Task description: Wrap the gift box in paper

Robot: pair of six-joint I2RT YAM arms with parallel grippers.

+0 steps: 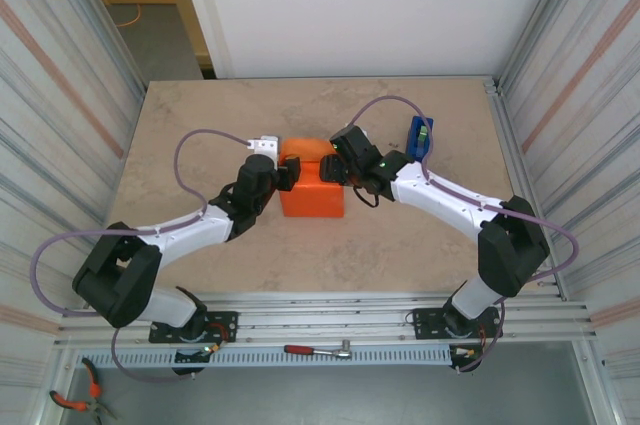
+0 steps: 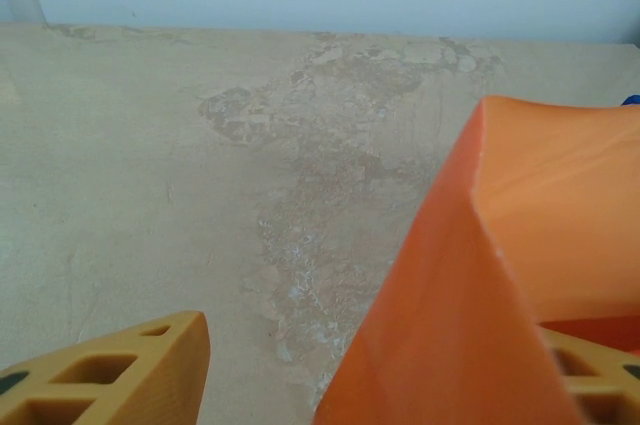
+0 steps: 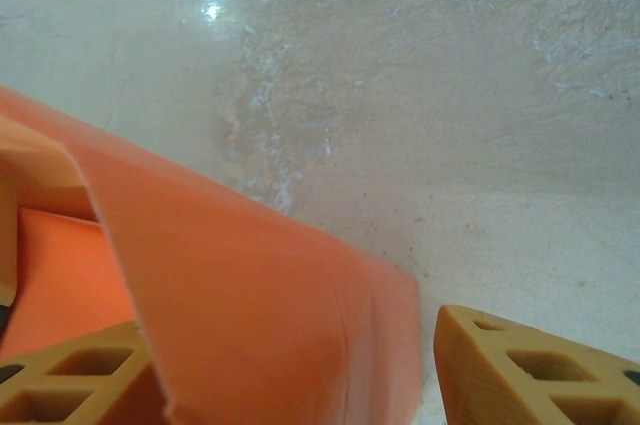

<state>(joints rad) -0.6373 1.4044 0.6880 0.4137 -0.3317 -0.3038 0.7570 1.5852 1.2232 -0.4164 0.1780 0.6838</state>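
A: Under the paper (image 1: 311, 190)?
B: Covered all round; cannot tell.
A: Left gripper (image 2: 370, 345) fingers (image 2: 110, 377)?
B: Cut off at the bottom edge, one half behind the orange fold.
A: Right gripper (image 3: 290, 330)?
B: Likewise cropped, paper over one finger.

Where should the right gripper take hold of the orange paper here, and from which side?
Probably pinch the raised flap of the paper near its free edge, coming from the right with one finger on each face. The thin sheet curls upward there, between the open fingers of the right gripper.
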